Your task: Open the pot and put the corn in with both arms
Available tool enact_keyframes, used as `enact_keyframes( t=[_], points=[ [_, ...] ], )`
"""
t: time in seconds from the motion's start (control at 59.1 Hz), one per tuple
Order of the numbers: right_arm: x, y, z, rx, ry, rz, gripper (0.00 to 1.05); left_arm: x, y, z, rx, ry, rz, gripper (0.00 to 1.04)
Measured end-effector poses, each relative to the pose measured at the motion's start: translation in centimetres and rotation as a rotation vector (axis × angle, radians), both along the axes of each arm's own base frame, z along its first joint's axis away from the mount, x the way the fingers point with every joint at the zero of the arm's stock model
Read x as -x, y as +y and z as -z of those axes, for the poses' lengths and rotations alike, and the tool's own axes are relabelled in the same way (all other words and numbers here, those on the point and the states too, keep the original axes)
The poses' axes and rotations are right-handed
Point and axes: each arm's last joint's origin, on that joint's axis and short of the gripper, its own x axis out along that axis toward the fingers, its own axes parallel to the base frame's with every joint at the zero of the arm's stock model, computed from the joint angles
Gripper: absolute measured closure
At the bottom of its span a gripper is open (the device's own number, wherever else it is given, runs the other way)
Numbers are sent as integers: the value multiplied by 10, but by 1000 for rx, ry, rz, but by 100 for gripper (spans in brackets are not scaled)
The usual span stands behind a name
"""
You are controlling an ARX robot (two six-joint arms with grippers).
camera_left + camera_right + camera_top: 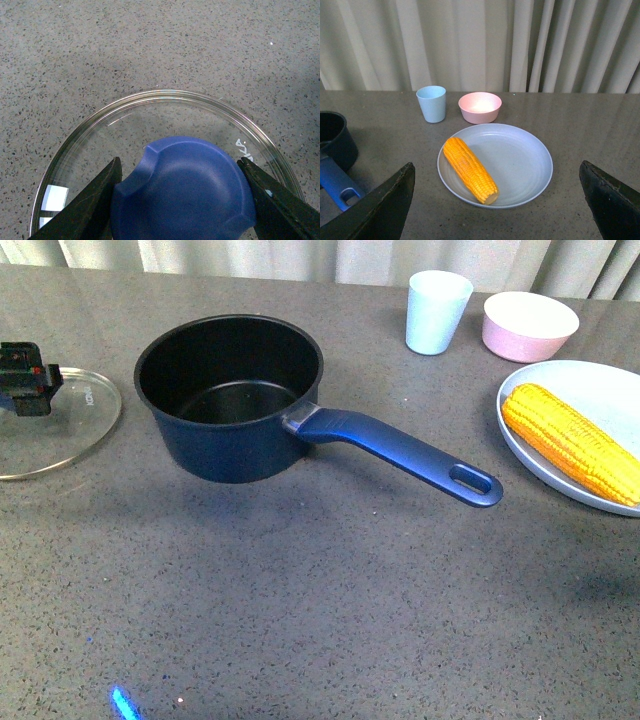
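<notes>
The dark blue pot (pixel 230 405) stands open on the grey table, its long handle (pixel 410 452) pointing right and toward me. Its glass lid (pixel 70 430) lies flat on the table at the far left. My left gripper (pixel 25 380) is shut on the lid's blue knob (pixel 182 192), one finger on each side. The yellow corn (pixel 572 440) lies on a pale blue plate (pixel 600 390) at the right. In the right wrist view the corn (pixel 469 169) lies ahead of my open, empty right gripper (pixel 497 200), which is out of the front view.
A pale blue cup (pixel 437 310) and a pink bowl (pixel 530 325) stand at the back right, behind the plate. They also show in the right wrist view, cup (pixel 431 103) and bowl (pixel 479 107), before a curtain. The pot's edge (pixel 335 142) shows there too.
</notes>
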Motion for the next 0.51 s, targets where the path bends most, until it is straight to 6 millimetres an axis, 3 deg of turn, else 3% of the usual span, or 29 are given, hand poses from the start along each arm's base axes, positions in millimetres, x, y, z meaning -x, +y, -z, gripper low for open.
enact_keyframes(
  t=[0.254,0.508],
  points=[
    [0,0,0,0,0,0,9,1,-1,3,10,-2,4,43],
    [0,0,0,0,0,0,9,11,-3,9,9,21,15,7]
  ],
)
